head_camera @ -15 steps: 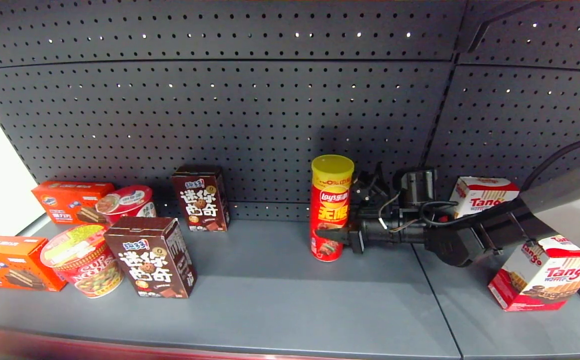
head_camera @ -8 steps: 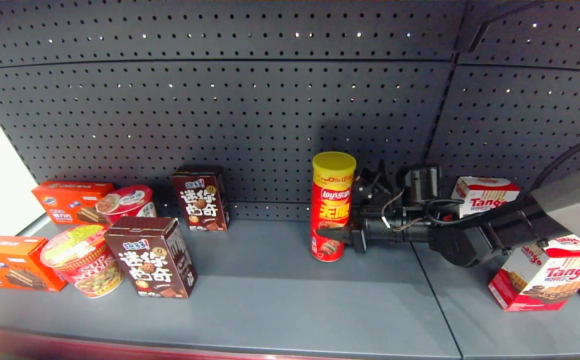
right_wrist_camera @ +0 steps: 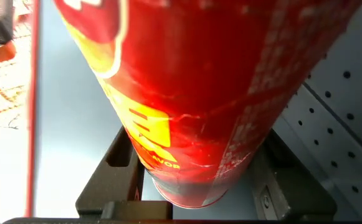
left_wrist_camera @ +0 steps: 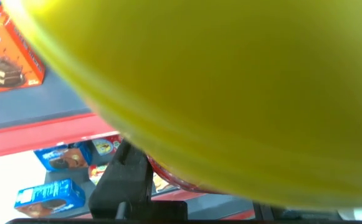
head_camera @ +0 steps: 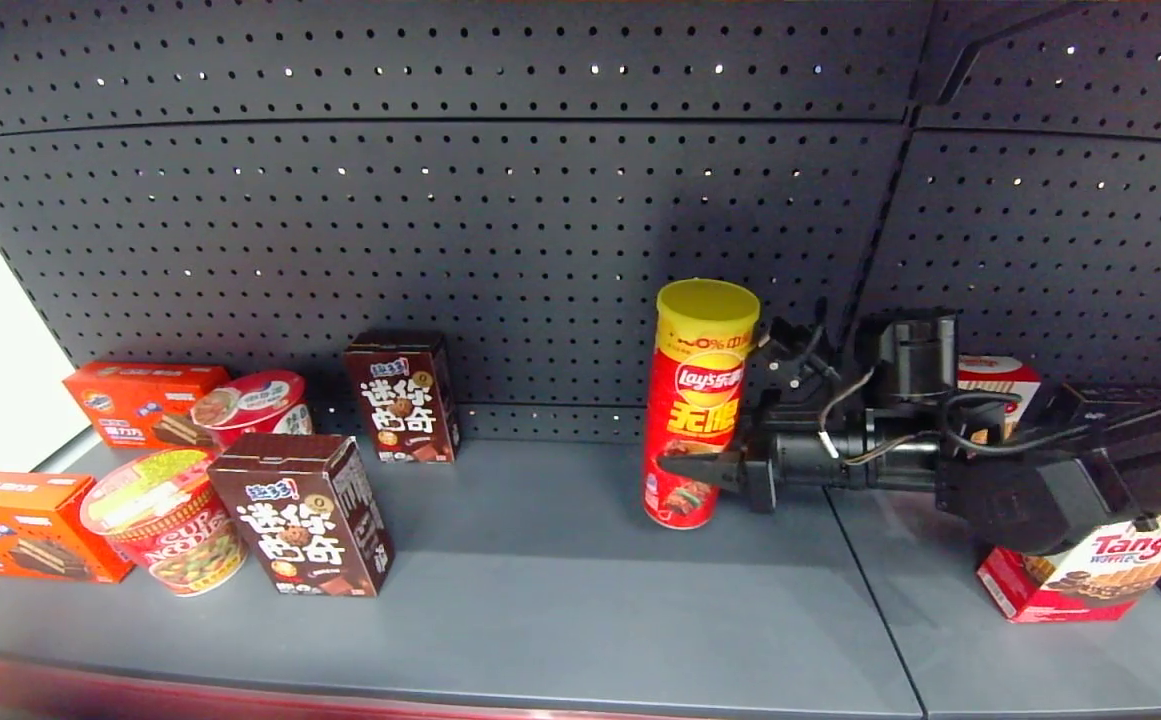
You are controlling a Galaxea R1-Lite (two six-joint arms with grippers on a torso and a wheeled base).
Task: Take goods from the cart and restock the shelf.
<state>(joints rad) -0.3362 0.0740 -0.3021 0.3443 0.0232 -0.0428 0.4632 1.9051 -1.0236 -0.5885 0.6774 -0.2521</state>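
Note:
A tall red chips can (head_camera: 700,400) with a yellow lid stands mid-shelf on the grey shelf (head_camera: 540,590), tilted slightly. My right gripper (head_camera: 708,468) reaches in from the right and is shut on the can's lower part; the right wrist view shows the can (right_wrist_camera: 199,93) between both fingers (right_wrist_camera: 115,168). I cannot tell whether its base touches the shelf. In the left wrist view a yellow lid (left_wrist_camera: 218,81) sits very close, with a red body under it beside one dark finger (left_wrist_camera: 126,180) of my left gripper (left_wrist_camera: 187,186), which is shut on this second can.
Two brown boxes (head_camera: 402,395) (head_camera: 305,515), two noodle cups (head_camera: 168,520) (head_camera: 252,400) and orange boxes (head_camera: 145,400) stand at the left. Wafer boxes (head_camera: 1090,575) lie at the right. Pegboard (head_camera: 440,250) closes the back. Bare shelf lies between the brown boxes and the can.
My right gripper has carried the chips can to the right, a little higher and nearer to the head camera. The goods at the left have not moved.

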